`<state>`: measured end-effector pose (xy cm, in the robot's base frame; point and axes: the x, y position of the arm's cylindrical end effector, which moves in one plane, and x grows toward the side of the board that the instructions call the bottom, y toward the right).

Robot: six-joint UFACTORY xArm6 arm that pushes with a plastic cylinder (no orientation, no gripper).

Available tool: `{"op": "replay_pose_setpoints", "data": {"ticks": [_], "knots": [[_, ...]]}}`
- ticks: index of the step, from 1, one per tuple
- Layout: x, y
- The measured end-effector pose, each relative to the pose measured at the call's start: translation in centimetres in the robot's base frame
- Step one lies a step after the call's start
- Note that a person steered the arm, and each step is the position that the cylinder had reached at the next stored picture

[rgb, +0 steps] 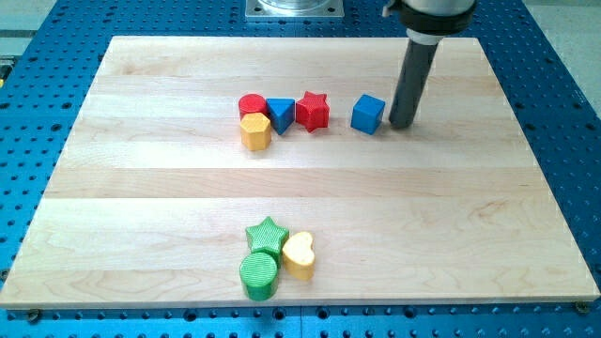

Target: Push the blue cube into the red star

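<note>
The blue cube (368, 114) sits on the wooden board in the upper middle of the view. The red star (312, 110) lies to its left with a small gap between them. My tip (401, 124) rests on the board just right of the blue cube, close to its right face; whether they touch cannot be told. The dark rod rises from the tip toward the view's top.
A blue triangular block (281, 115), a red cylinder (252, 105) and a yellow hexagonal block (255, 131) cluster left of the red star. A green star (266, 234), green cylinder (259, 275) and yellow heart (300, 254) sit near the view's bottom. The board (141, 188) lies on a blue perforated table.
</note>
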<state>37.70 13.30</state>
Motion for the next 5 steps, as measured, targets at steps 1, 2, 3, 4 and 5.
{"op": "replay_pose_setpoints", "data": {"ticks": [1,2,3,4,5], "knots": [[0.2,-1.7],[1.8,-3.6],[6.3,-2.0],[7.1,-7.6],[5.7,-12.5]]}}
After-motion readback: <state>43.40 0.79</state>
